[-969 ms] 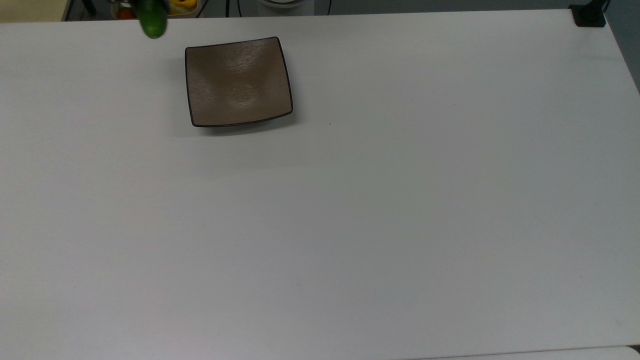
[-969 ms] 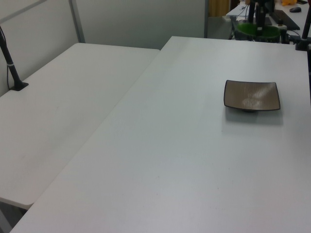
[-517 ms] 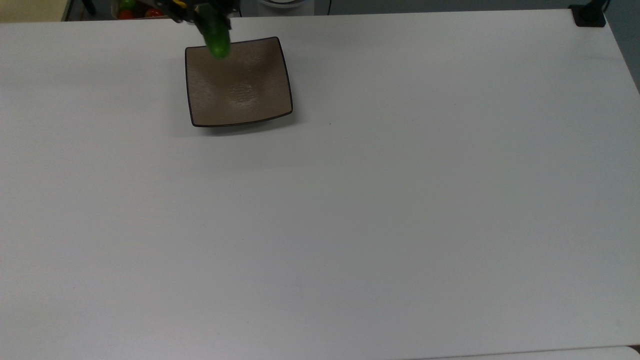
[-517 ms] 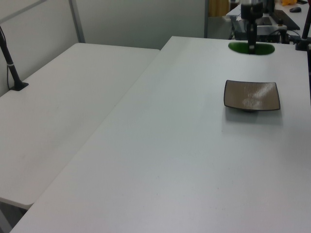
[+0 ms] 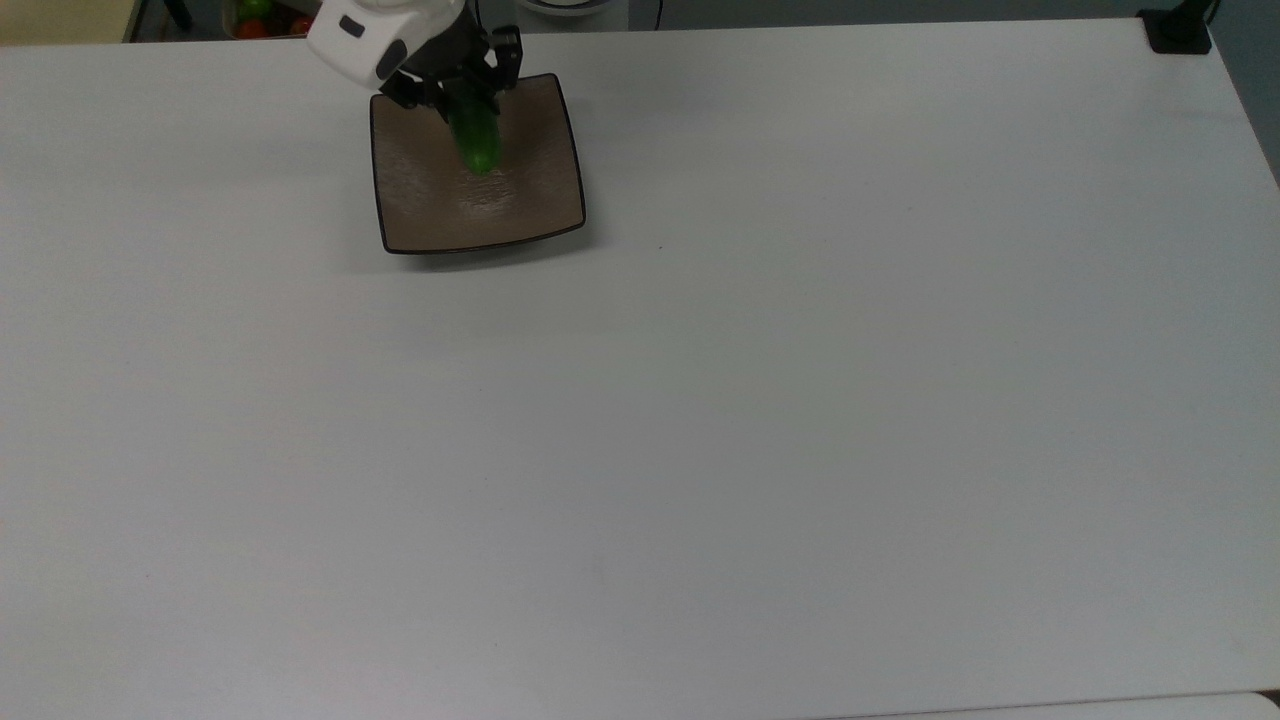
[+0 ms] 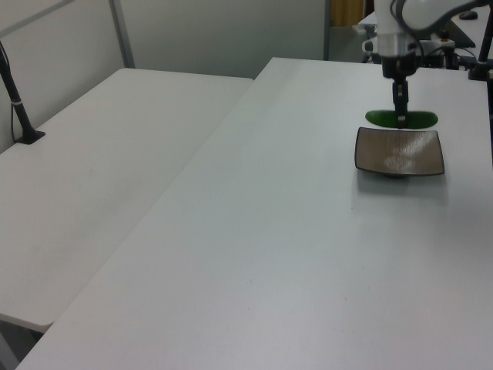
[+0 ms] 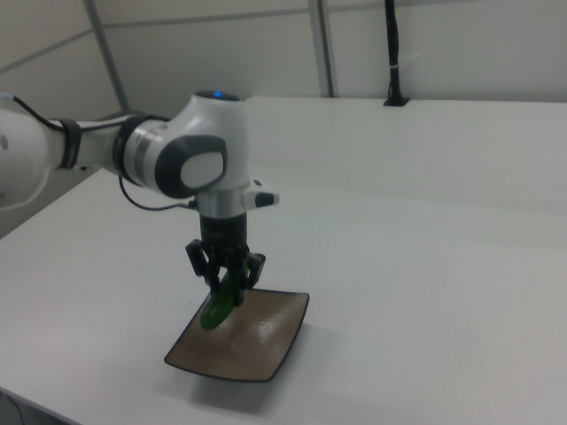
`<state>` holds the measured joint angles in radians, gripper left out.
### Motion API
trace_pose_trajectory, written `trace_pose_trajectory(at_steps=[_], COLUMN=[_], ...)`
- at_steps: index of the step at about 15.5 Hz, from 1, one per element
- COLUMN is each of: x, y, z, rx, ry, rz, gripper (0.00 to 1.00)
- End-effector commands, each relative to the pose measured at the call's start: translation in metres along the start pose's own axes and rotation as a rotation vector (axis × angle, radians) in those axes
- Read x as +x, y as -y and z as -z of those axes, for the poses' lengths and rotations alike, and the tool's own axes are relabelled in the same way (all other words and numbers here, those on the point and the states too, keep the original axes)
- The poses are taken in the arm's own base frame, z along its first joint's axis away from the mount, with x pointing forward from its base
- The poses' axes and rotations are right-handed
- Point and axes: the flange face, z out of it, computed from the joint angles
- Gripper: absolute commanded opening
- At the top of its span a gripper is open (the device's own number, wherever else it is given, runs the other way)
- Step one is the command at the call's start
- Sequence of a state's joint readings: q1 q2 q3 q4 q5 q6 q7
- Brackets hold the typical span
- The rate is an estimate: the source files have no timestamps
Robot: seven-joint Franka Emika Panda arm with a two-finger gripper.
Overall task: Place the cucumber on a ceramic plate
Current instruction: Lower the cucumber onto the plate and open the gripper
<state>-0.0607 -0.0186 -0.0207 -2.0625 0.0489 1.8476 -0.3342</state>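
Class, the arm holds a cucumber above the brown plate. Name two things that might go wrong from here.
1. The claw grips the cucumber above the plate, apparently not touching it. Released from here, the rounded cucumber may bounce or roll off.
2. In the left view the cucumber sits near the plate's far edge, so it may land on the upturned rim and slide onto the table.

Ceramic plate [image 5: 520, 205] is sitting on the table [image 5: 760, 420], near the far edge toward the top view's left. Cucumber [image 5: 476, 140] is hanging over the plate's far half, apparently clear of its surface, clamped in the gripper [image 5: 462, 88], which is standing directly above it.
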Motion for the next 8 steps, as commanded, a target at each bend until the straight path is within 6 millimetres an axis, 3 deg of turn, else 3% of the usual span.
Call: trace_pose_trajectory(at_steps=[1, 8], x=[-0.005, 0.005], y=[0.003, -0.004], z=[-0.037, -0.079], rx=[-0.040, -0.084], ry=[-0.010, -0.058], rz=[0.008, 0.022], gripper=[0.09, 0.09])
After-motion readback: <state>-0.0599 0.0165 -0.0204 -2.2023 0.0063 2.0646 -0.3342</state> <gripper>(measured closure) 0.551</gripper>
